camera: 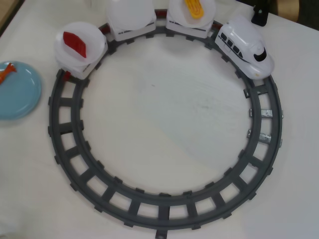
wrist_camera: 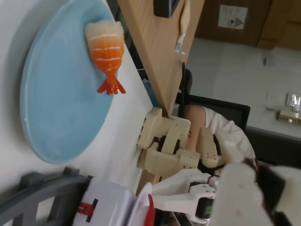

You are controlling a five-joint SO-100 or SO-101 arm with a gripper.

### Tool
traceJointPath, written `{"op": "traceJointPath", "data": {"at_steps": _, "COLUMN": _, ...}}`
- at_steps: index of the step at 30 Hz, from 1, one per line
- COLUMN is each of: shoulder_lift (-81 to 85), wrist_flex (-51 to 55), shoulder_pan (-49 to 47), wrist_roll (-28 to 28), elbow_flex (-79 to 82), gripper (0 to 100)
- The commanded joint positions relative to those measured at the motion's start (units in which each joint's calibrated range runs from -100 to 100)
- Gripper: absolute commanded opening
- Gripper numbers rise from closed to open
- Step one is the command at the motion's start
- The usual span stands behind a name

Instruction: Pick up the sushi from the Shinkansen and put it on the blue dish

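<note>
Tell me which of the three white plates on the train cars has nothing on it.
The middle plate: the rear plate carries a red piece, the plate behind the engine a yellow one.

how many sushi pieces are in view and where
3: the shrimp sushi lies on the blue dish; a red piece sits on the rear car's plate; a yellow piece on the car behind the Shinkansen.

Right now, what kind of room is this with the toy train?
Probably an office or lab set up for play. A white tabletop holds a grey track and a Shinkansen. Behind the blue dish in the wrist view are a wooden panel and a dark chair.
</note>
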State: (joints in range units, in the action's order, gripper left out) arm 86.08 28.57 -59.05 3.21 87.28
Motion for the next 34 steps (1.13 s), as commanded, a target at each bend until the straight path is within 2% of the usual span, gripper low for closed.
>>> {"op": "traceJointPath", "data": {"at_steps": 1, "shoulder_lift": 1.06, "wrist_flex": 0.01, "shoulder_pan": -0.19, "wrist_roll": -0.59, "elbow_flex": 0.72, "gripper": 3}}
{"op": "traceJointPath", "data": {"at_steps": 15, "shoulder_lift": 1.06, "wrist_flex": -0.67, "shoulder_pan": -0.19, "wrist_roll": -0.54, "elbow_flex": 7.67, "gripper": 3}}
{"op": "traceJointPath", "data": {"at_steps": 34, "shoulder_lift": 1.06, "wrist_flex": -0.67, "shoulder_pan": -0.19, "wrist_roll": -0.54, "elbow_flex": 7.85, "gripper": 3}}
